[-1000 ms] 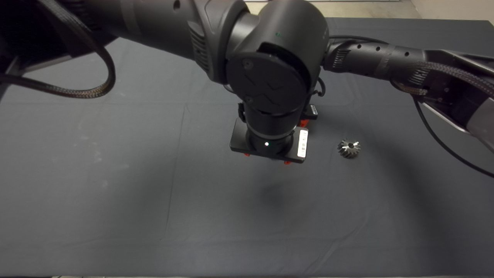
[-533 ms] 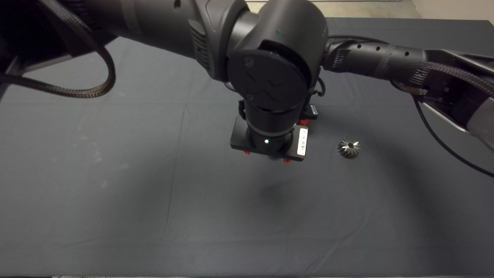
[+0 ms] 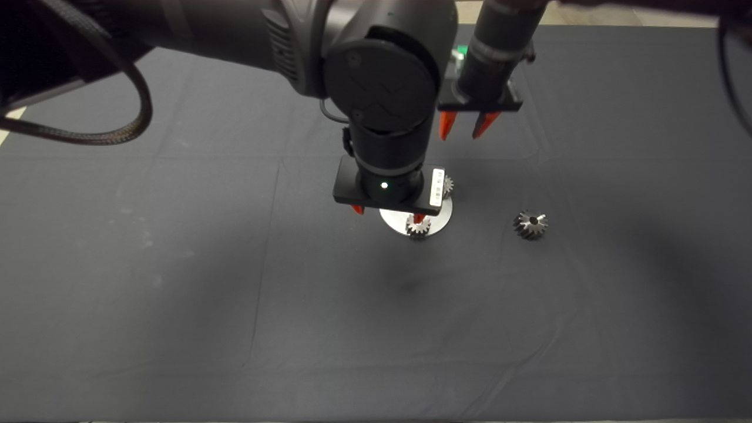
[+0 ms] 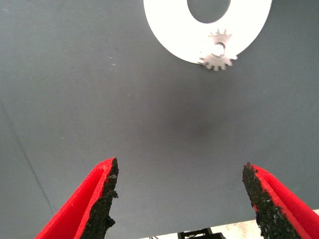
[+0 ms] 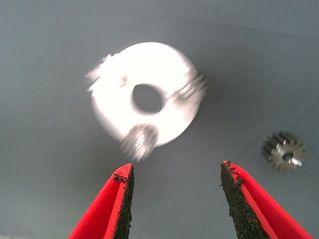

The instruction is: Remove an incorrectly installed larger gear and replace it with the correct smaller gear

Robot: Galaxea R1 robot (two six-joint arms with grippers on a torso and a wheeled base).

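Both grippers, left (image 3: 388, 216) and right (image 3: 466, 125), now hang spread and empty over the newly uncovered round plate (image 3: 442, 216) with its small gears, the larger gear (image 3: 530, 225) already discarded beside it, replacement presumably done

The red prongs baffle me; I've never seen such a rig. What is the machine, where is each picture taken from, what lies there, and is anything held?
It is a two-armed robot. One picture looks down from its head; the other two look from each wrist past that arm's red fingers. The right claw hovers over a metal disc carrying small gears; the left claw hangs beside it. A larger gear lies apart on the dark mat. Both claws are open and empty.
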